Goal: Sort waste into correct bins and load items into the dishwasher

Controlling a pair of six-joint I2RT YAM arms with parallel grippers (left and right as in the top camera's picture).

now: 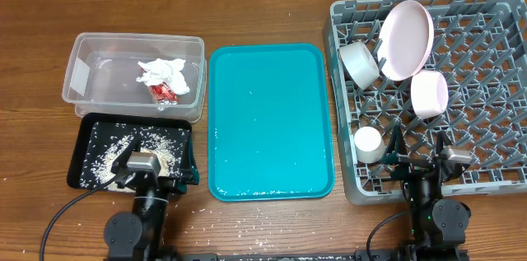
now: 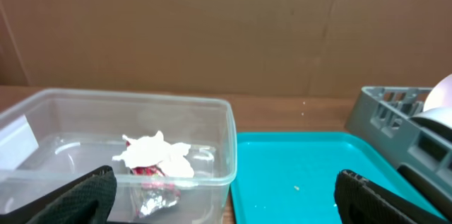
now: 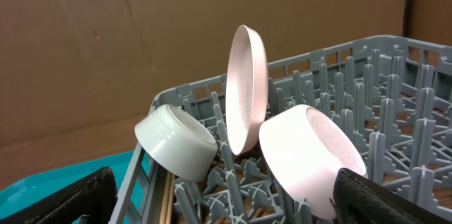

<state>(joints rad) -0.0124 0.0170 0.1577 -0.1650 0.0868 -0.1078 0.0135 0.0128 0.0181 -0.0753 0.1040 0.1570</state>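
Grey dish rack (image 1: 486, 88), right of frame, holds the plate (image 1: 406, 39), off-white bowl (image 1: 359, 61), pink bowl (image 1: 429, 94) and cup (image 1: 368, 143) toward its left side. The right wrist view shows the plate standing on edge and both bowls tipped sideways; the cup is outside that view. Teal tray (image 1: 269, 121) at centre. Clear tub (image 1: 132, 51), upper left, holds tissue (image 1: 162, 73) over wrapper (image 1: 165, 92). Black tray (image 1: 86, 142) with rice (image 1: 111, 156) shows overhead only. Left gripper (image 2: 229, 206) and right gripper (image 3: 226, 206) are spread wide and empty.
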